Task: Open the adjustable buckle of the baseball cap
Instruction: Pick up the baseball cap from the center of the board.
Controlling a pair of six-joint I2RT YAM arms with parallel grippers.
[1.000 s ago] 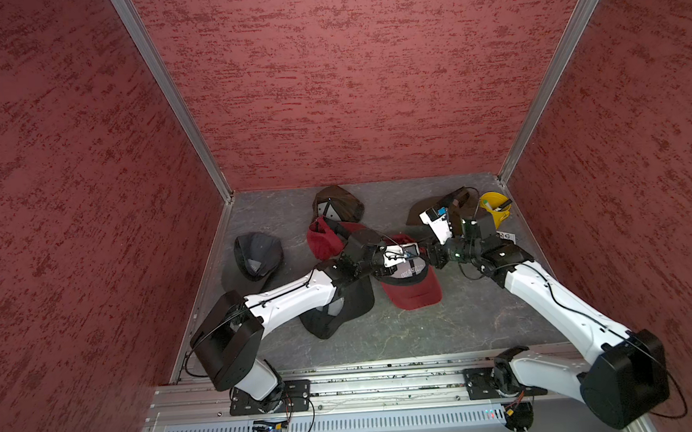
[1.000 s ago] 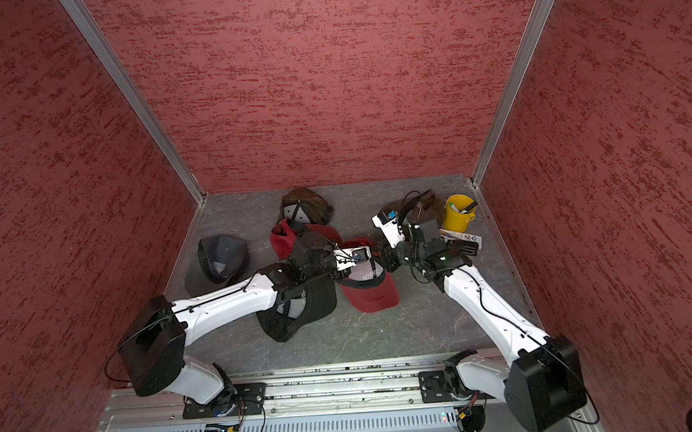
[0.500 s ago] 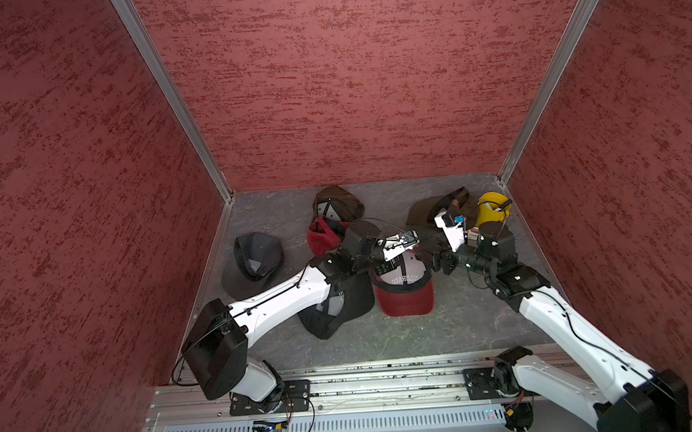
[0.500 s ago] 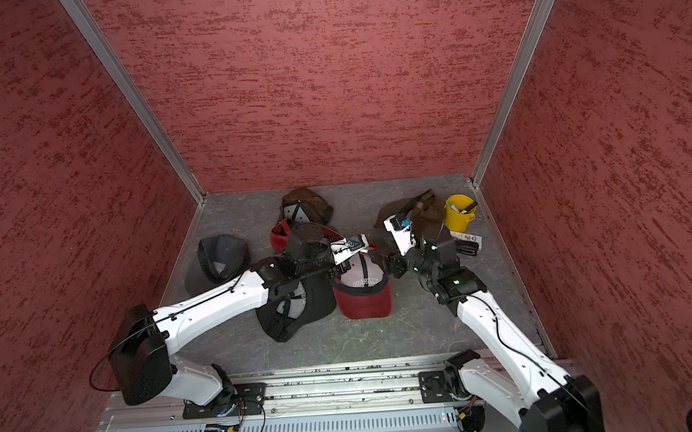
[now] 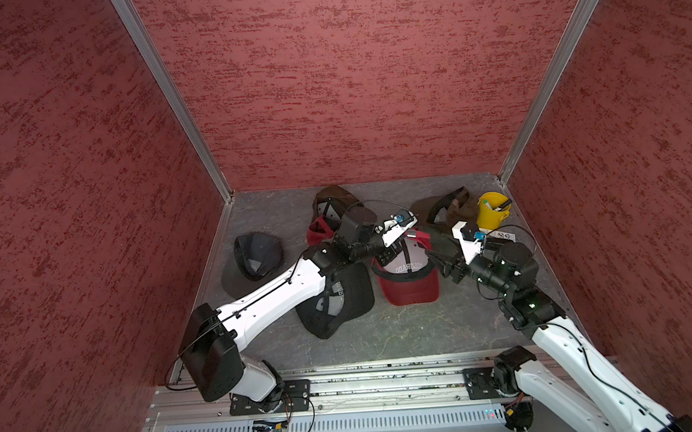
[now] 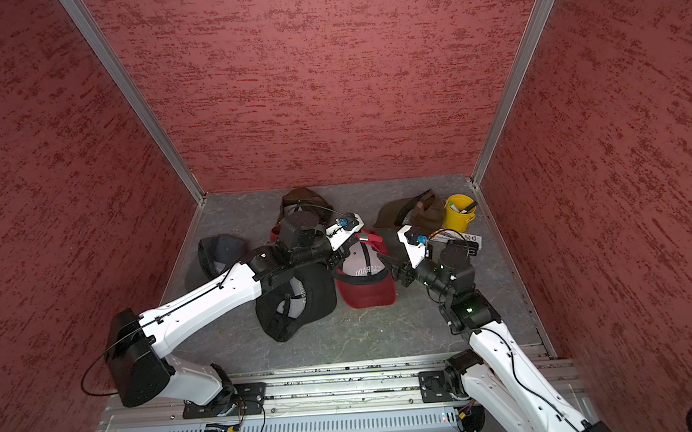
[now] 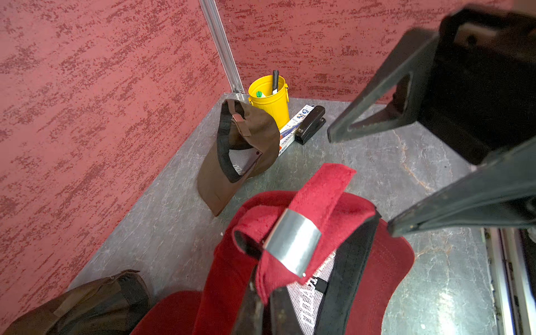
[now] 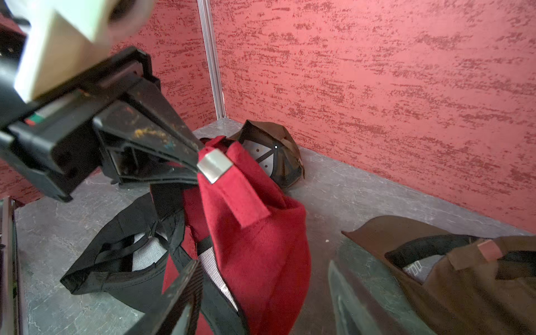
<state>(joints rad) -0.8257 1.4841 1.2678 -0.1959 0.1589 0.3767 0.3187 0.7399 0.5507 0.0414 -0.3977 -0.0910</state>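
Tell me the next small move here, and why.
Probably move the right gripper in to pinch the free strap tail beyond the metal buckle. The left gripper is shut on the red cap beside that buckle, while the right stands open, touching nothing.

The right gripper (image 7: 361,182) has let go. Its jaws were nearly closed at the strap (image 7: 319,188) of the red cap (image 5: 409,281) a second ago. Now they stand wide and clear of the cloth, on the cap's side nearest the yellow bucket (image 5: 491,215), and the arm's elbow has swung farther from the bucket. The cap has turned, its brim swinging a little away from the bucket's side. The left gripper (image 8: 195,164), pinching the strap beside the buckle (image 8: 214,165), has risen and, it seems, lifted the cap's back edge.
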